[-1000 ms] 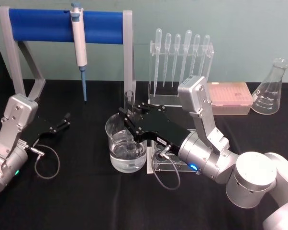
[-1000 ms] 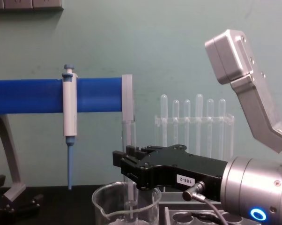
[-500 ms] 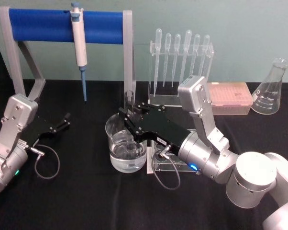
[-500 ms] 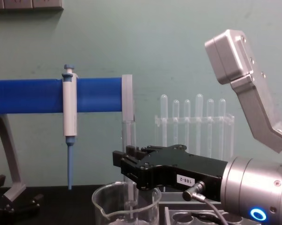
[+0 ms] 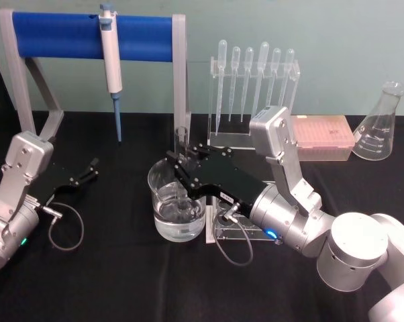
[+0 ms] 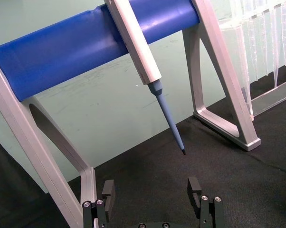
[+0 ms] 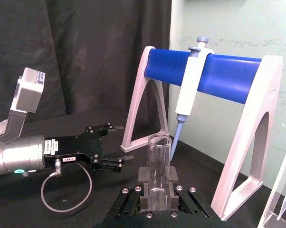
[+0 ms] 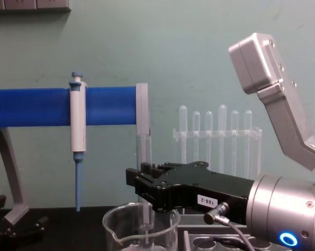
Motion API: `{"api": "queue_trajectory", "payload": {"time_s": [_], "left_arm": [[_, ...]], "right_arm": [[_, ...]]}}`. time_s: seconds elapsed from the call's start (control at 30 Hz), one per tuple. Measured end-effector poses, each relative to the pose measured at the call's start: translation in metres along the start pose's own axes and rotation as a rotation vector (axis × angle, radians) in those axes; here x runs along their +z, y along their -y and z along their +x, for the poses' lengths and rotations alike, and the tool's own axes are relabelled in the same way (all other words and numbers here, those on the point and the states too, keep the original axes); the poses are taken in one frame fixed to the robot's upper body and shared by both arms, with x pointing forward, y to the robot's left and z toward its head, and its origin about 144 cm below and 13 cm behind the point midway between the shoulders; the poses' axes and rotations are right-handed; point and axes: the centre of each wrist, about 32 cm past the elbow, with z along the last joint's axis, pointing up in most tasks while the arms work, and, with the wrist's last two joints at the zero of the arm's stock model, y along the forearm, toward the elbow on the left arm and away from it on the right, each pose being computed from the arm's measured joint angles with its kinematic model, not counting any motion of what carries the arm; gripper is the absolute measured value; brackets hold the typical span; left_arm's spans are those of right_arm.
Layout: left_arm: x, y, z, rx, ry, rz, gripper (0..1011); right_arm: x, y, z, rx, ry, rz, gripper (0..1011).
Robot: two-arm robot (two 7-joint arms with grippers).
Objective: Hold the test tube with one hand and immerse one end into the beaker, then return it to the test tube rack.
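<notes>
The right gripper (image 5: 177, 168) is clamping the test tube (image 5: 182, 137) between its black fingers and holding it upright over the beaker (image 5: 177, 204), open rim up and round end down inside the glass. A small white label on the gripper body is showing upside-down digits in the chest view, seemingly "188-2"; I cannot read it surely. In that view the test tube (image 8: 143, 157) is running straight down through the fingers into the beaker (image 8: 141, 230), its lower end appearing behind the glass wall. The head view is showing clear liquid in the beaker's lower part. The right wrist view is looking along the fingers at the test tube (image 7: 158, 166), standing vertical with its rim open.

The left gripper (image 5: 88, 169) is hovering above the black table (image 5: 121, 282) at the left, fingers (image 6: 107, 192) spread apart and holding nothing, facing the blue-tipped white pipettor (image 6: 147, 71) hanging on the blue-barred stand (image 6: 62, 52).
</notes>
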Motion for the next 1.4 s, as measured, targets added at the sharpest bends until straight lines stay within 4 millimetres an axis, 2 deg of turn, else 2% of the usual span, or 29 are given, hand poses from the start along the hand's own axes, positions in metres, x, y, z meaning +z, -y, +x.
{"api": "queue_trajectory", "payload": {"time_s": [0.2,0.53,0.67,0.87,1.07,1.23,1.4], "left_arm": [[0.0,0.0,0.0,0.0,0.0,0.0,1000],[0.0,0.0,0.0,0.0,0.0,0.0,1000],[0.0,0.0,0.0,0.0,0.0,0.0,1000],[0.0,0.0,0.0,0.0,0.0,0.0,1000],[0.0,0.0,0.0,0.0,0.0,0.0,1000],[0.0,0.0,0.0,0.0,0.0,0.0,1000],[0.0,0.0,0.0,0.0,0.0,0.0,1000]], "right_arm": [[0.007,0.001,0.0,-0.002,0.008,0.021,224],[0.051,0.008,-0.001,0.007,0.054,0.119,224],[0.074,0.017,0.001,0.004,0.067,0.172,224],[0.093,0.042,0.004,-0.032,0.087,0.184,224],[0.09,0.07,0.009,-0.094,0.091,0.154,224],[0.076,0.092,0.012,-0.143,0.081,0.134,224],[0.058,0.102,0.014,-0.177,0.063,0.11,224]]}}
